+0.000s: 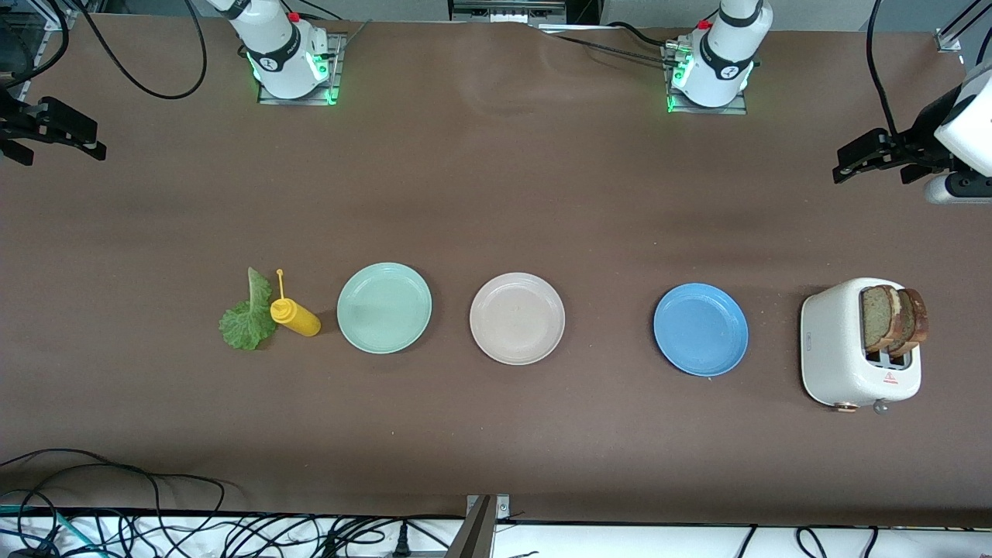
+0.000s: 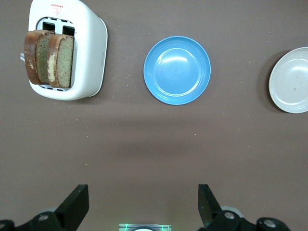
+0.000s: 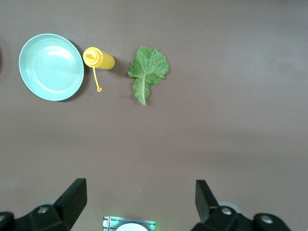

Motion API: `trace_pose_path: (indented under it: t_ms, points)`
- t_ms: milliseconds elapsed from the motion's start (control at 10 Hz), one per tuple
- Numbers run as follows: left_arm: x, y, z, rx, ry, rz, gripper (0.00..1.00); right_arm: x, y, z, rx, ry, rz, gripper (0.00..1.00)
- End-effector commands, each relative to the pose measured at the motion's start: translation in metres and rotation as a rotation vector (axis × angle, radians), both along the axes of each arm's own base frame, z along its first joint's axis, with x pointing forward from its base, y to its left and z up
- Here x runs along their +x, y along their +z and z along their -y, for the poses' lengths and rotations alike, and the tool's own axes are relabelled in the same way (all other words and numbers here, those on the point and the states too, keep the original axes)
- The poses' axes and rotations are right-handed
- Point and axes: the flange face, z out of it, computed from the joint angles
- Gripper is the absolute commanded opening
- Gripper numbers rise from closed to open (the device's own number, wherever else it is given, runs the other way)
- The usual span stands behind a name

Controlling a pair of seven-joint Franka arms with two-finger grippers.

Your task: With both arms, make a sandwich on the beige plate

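Altogether three plates sit in a row, the beige plate (image 1: 517, 318) in the middle, with two bread slices (image 1: 893, 318) in one toaster (image 1: 859, 345) and one lettuce leaf (image 1: 248, 318). Left gripper (image 1: 849, 162) and right gripper (image 1: 85, 146) hang wide open and empty over bare tabletop (image 1: 496, 194) at its two ends, well apart from everything.

A mint plate (image 1: 384, 308) lies bare on the brown worktop (image 1: 496, 194), toward the right arm's end. Just beside it stands a yellow bottle (image 1: 295, 316), its cap dangling on a thin strap. The bottle leans over the edge of the leaf next to it in the front view, while the right wrist view shows a gap between them. A blue plate (image 1: 700, 329) lies bare toward the left arm's end, apart from a white toaster (image 1: 845, 349) nearer that end. Black cables (image 1: 155, 519) tangle along the worktop's edge nearest the front camera.
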Motion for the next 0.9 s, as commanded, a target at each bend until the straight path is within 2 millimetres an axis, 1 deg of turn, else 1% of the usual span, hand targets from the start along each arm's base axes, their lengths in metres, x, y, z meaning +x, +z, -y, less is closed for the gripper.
trace_pose_path:
  t_ms: [0, 199, 398, 597, 697, 797]
  points:
    - [0.008, -0.002, -0.002, 0.023, -0.014, -0.003, 1.00, -0.003, 0.002, 0.003, -0.008, -0.004, -0.007, 1.00]
    - [0.011, -0.006, -0.005, 0.035, -0.011, -0.009, 1.00, -0.003, 0.002, 0.003, -0.007, -0.007, -0.006, 1.00]
    - [0.017, -0.018, -0.006, 0.104, -0.023, -0.029, 1.00, -0.005, 0.000, 0.003, -0.006, -0.005, -0.024, 1.00]
    - [0.023, -0.031, -0.011, 0.112, -0.021, -0.051, 1.00, -0.006, -0.003, 0.013, -0.004, -0.019, -0.039, 1.00]
    - [0.029, -0.039, -0.013, 0.111, -0.022, -0.059, 1.00, -0.006, -0.004, 0.013, -0.004, -0.018, -0.043, 1.00]
    - [0.035, -0.043, -0.014, 0.111, -0.022, -0.038, 1.00, -0.006, -0.004, 0.014, -0.004, -0.019, -0.043, 1.00]
